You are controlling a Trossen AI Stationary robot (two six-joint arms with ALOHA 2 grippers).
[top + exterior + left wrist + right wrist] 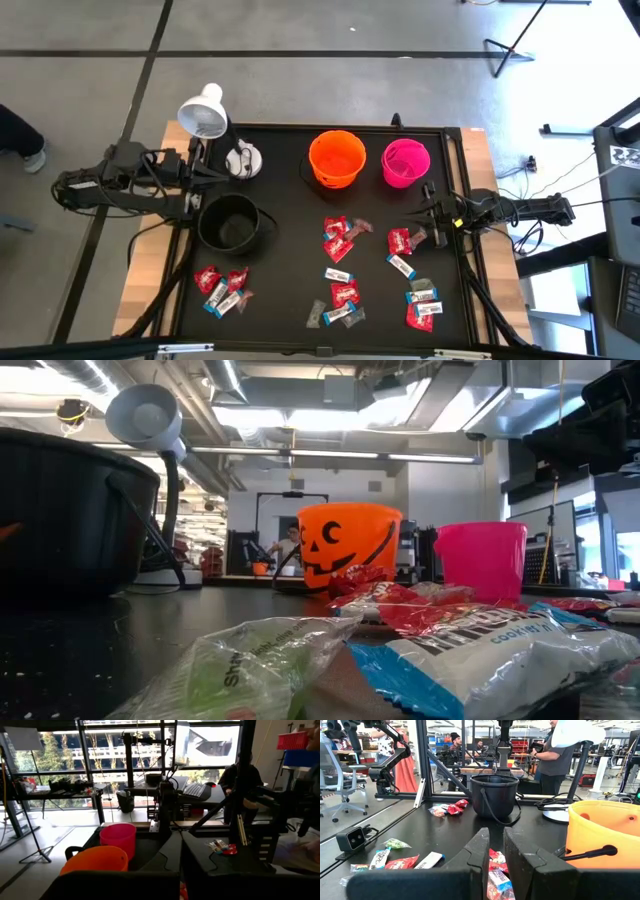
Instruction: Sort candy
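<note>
Left gripper (197, 205) is closed and empty, arm lying low at the table's left edge by the black bucket (229, 221). Candy (339, 240) is scattered over the near half of the mat. Right gripper (430, 224) sits just beside the right-hand sweets, fingers slightly apart, holding nothing, arm stretched in from the right.

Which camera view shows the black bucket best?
The high view: the black bucket shows whole, open mouth up. The right wrist view shows its side and handle, the low view only part at the edge, the left wrist view nothing certain.

orange bucket (336, 158), pink bucket (405, 163), black bucket (230, 222), lamp (203, 113)
</note>
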